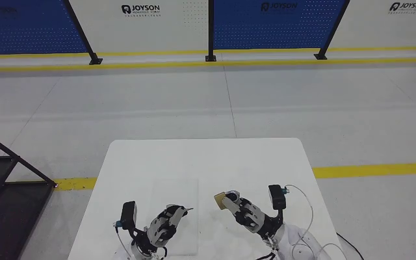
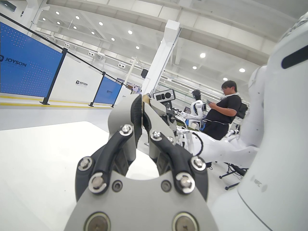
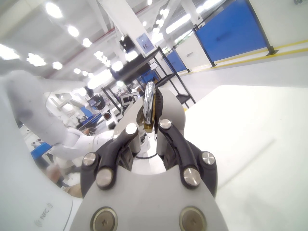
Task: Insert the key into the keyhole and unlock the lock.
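Brass body and chrome shackle mark the lock (image 1: 221,197), which we find clamped in the right gripper (image 1: 229,199) over the near right part of the table (image 1: 208,159). In the right wrist view the lock (image 3: 147,123) sits between the two closed fingers (image 3: 168,104) of the right gripper (image 3: 151,99). Its shackle rises past the fingertips and its brass body lies lower between them.

We find the key (image 1: 187,209) in the left gripper (image 1: 179,212), over the near left part of the table. Its thin tip juts toward the lock. In the left wrist view the left gripper (image 2: 142,103) is pinched narrow on the key (image 2: 143,119), which shows as a slim metal edge between the pads.

Key tip and lock stand near each other but apart, with a strip of white tabletop between them. Both grippers work close to the near edge. From them a broad stretch of tabletop runs to the far edge and to both side edges.

A faint rectangular sheet (image 1: 175,195) lies flat under and ahead of the left gripper.

Off the left edge stands a black frame (image 1: 26,170). Beyond the far edge we note pale floor crossed by yellow lines (image 1: 195,64), then blue and white barrier panels (image 1: 279,23).
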